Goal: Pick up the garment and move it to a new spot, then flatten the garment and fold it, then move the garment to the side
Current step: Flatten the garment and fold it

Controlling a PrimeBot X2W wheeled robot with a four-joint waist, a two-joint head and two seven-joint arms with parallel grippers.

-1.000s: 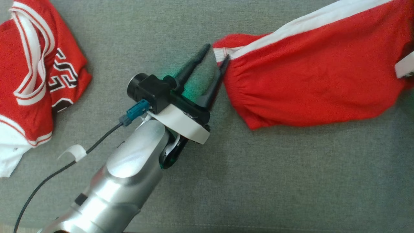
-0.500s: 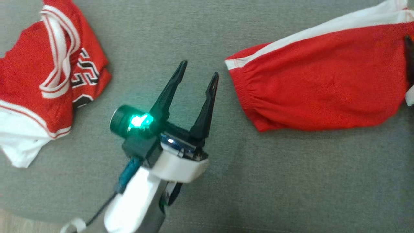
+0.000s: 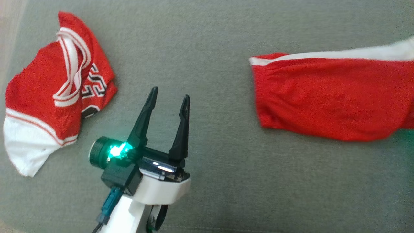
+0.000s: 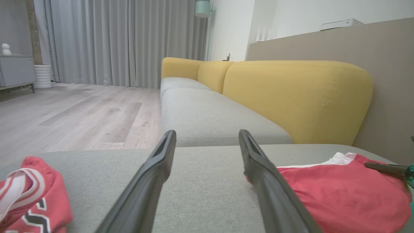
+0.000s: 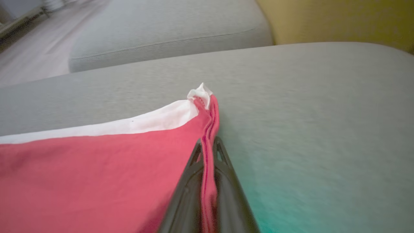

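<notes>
The garment [image 3: 323,100], red shorts with a white side stripe, lies spread on the grey sofa seat at the right and runs out of the head view's right edge. My left gripper [image 3: 170,92] stands open over bare cushion, well to the left of the shorts' gathered end, with nothing between its fingers. In the left wrist view the left gripper [image 4: 207,132] has the garment [image 4: 339,197] at its lower right. In the right wrist view my right gripper [image 5: 208,142] is shut on a bunched edge of the garment [image 5: 97,181], whose red and white tip sticks out past the fingertips.
A crumpled red and white jersey [image 3: 42,106] with black numbers lies at the left of the seat [image 3: 207,42], near its edge. Yellow backrests [image 4: 291,97] rise behind the grey cushions. Wooden floor [image 4: 64,110] lies beyond.
My left gripper has come off the garment's left end, opened wider and drawn back from it. The head view itself has shifted, so both garments sit differently in it.
</notes>
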